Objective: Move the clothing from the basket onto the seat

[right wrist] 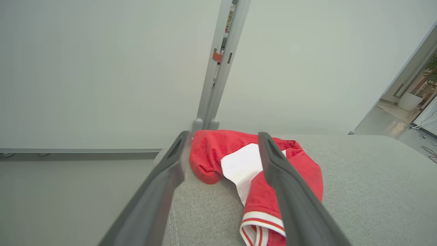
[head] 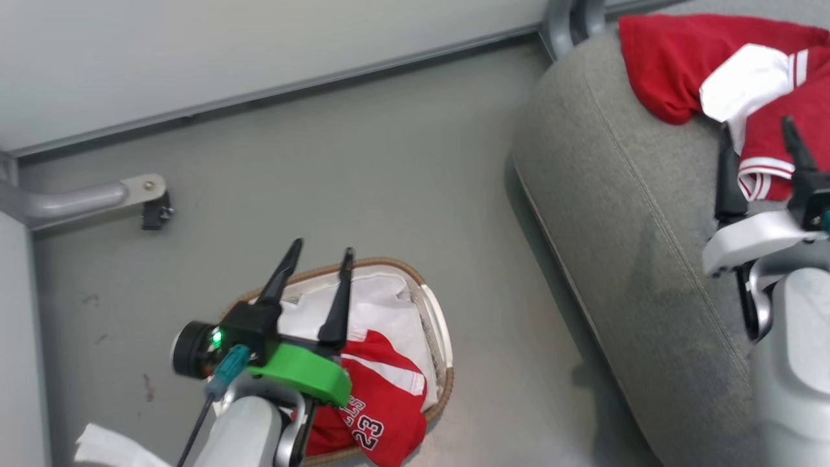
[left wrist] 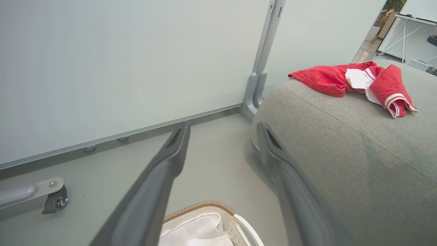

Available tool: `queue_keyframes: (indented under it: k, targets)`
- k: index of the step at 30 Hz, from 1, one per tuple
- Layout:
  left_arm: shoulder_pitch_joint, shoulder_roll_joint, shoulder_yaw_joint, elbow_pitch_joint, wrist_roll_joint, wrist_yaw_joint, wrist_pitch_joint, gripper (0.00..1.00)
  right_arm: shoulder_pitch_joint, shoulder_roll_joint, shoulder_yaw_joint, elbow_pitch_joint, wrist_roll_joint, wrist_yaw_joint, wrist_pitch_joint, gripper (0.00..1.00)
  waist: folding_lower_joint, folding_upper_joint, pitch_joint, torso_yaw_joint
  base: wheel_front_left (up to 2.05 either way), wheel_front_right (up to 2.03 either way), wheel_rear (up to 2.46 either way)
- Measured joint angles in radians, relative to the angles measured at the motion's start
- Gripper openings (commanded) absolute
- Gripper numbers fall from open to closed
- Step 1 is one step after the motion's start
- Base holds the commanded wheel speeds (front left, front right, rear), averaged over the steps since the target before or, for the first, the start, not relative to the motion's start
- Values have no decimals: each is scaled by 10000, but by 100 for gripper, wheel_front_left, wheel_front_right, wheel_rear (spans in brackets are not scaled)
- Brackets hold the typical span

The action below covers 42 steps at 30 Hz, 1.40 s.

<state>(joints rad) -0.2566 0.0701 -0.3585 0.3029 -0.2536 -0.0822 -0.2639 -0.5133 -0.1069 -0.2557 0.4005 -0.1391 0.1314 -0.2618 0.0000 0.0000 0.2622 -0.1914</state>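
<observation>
A red jersey with a white 23 (head: 382,405) lies in the oval white basket (head: 439,324) on the floor, over the white lining. My left gripper (head: 322,256) hovers open above the basket with nothing between its fingers. A second red garment with a white panel and striped trim (head: 681,71) lies spread on the grey sofa seat (head: 622,194); the same garment (right wrist: 239,164) shows beyond my right gripper (right wrist: 223,136). My right gripper (head: 755,133) is open just in front of that garment, holding nothing. The left wrist view shows the basket rim (left wrist: 201,206) and the garment (left wrist: 341,80) on the sofa (left wrist: 341,147).
A white partition wall (head: 227,45) with a grey rail runs behind the floor. A grey foot with a caster (head: 146,198) sticks out at the left. A grey post (head: 570,19) stands at the sofa's corner. A white scrap (head: 107,447) lies at the lower left.
</observation>
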Motion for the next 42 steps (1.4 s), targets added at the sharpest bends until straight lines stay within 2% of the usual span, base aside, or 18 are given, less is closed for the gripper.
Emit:
queue_keyframes:
  k: [8,17,27,42]
  targets:
    - [1231,-111,1645,-71,-12,173,0,100,1144,499,1156,102,564,0,0,100,0,0,-1122,926,0,0,0]
    - [2420,-161,2755,0,-13,128,0,100,2557,575,2268,-119,1588,0,0,100,0,0,-2049,1604,0,0,0]
    - [2965,-199,2619,293,-228,2,0,100,3607,585,2926,-121,2389,0,0,100,0,0,-2661,1948,0,0,0]
    - [2968,-201,2458,426,-349,73,0,100,3642,585,3204,-77,2550,0,0,100,0,0,-2718,1937,0,0,0]
